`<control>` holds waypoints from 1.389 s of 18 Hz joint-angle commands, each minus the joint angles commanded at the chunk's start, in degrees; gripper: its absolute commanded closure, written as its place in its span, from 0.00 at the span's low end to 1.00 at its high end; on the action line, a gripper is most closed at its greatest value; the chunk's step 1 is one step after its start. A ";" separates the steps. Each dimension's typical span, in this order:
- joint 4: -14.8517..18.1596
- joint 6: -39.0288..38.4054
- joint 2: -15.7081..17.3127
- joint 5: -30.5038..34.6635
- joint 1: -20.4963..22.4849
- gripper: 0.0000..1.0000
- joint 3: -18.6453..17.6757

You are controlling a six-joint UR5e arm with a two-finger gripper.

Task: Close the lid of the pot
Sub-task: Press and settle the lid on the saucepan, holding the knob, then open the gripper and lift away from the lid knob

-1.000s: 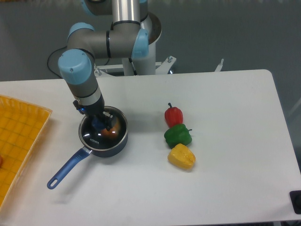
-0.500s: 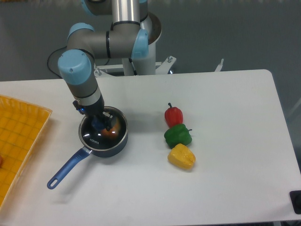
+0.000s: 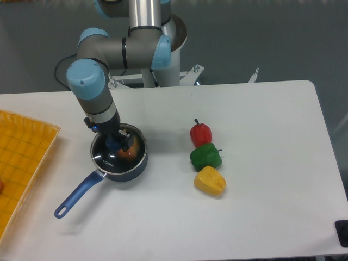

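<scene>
A small dark pot point(image 3: 124, 169) with a long blue handle stands on the white table at the left. The clear glass lid point(image 3: 106, 159) with its thin metal rim lies flat on top of the pot. Through the glass an orange thing shows inside. My gripper point(image 3: 115, 142) reaches straight down over the lid's middle, its dark fingers on either side of the blue knob. The arm's wrist hides part of the knob, and I cannot make out whether the fingers still press it.
Three toy peppers sit in a row right of the pot: red point(image 3: 200, 132), green point(image 3: 205, 156), yellow point(image 3: 210, 181). A yellow-orange tray point(image 3: 22, 157) lies at the table's left edge. A small black object point(image 3: 342, 232) is at the bottom right corner.
The arm has hardly moved; the pot and lid stay in place.
</scene>
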State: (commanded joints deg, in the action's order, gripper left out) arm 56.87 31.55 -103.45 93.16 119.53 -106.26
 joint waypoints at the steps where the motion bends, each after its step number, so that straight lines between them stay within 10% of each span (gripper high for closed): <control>1: 0.00 0.00 0.00 0.00 0.00 0.15 0.00; 5: 0.00 0.17 0.17 -0.09 0.00 0.02 0.09; 25: 1.32 2.62 4.57 -0.17 5.69 0.00 2.72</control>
State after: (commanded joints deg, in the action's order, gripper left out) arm 58.18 34.17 -98.88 92.99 125.22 -103.54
